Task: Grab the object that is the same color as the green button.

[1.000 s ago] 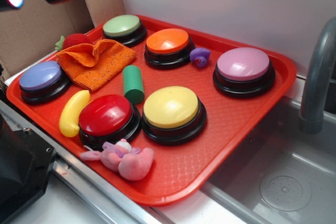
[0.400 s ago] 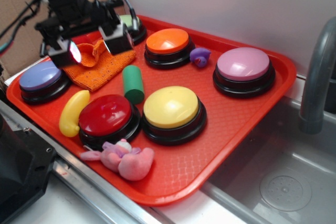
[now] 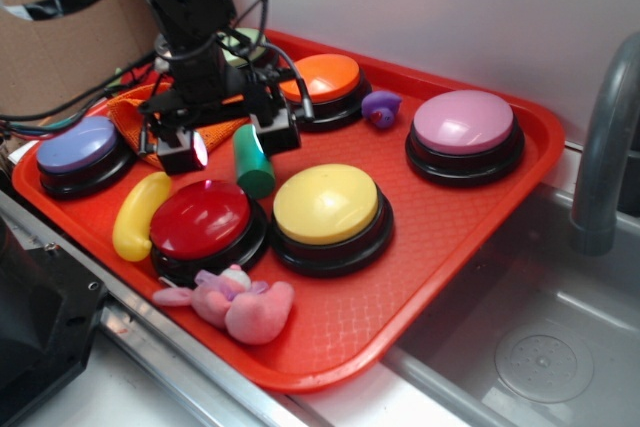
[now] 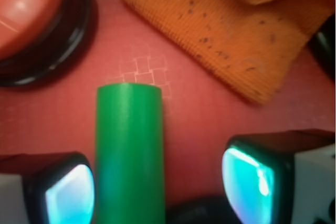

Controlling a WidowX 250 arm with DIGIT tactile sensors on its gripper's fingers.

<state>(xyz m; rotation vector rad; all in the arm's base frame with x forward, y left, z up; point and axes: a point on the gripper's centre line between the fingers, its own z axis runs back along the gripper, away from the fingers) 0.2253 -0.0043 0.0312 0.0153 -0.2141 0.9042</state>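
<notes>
The object, a dark green cylinder (image 3: 255, 169), lies on the red tray (image 3: 470, 217) between the red and yellow buttons. My gripper (image 3: 228, 145) is low over its far end and open, one finger on each side. In the wrist view the cylinder (image 4: 130, 145) runs up from the bottom edge. It lies close beside the left finger (image 4: 68, 192), with a wide gap to the right finger (image 4: 257, 179). The gripper (image 4: 157, 187) holds nothing. The green button (image 3: 250, 42) at the tray's back is mostly hidden behind the arm.
Orange (image 3: 325, 77), pink (image 3: 463, 122), yellow (image 3: 325, 202), red (image 3: 200, 217) and blue-violet (image 3: 75, 144) dome buttons stand around the tray. An orange knit cloth (image 4: 236, 30) lies just beyond the cylinder. A yellow banana (image 3: 138, 212), a pink plush (image 3: 240, 305) and a purple toy (image 3: 382, 107) are nearby. A sink (image 3: 540, 347) lies to the right.
The arm has come in from the upper left and down over the tray. Its open fingers now stand on either side of the green cylinder, which has not moved.
</notes>
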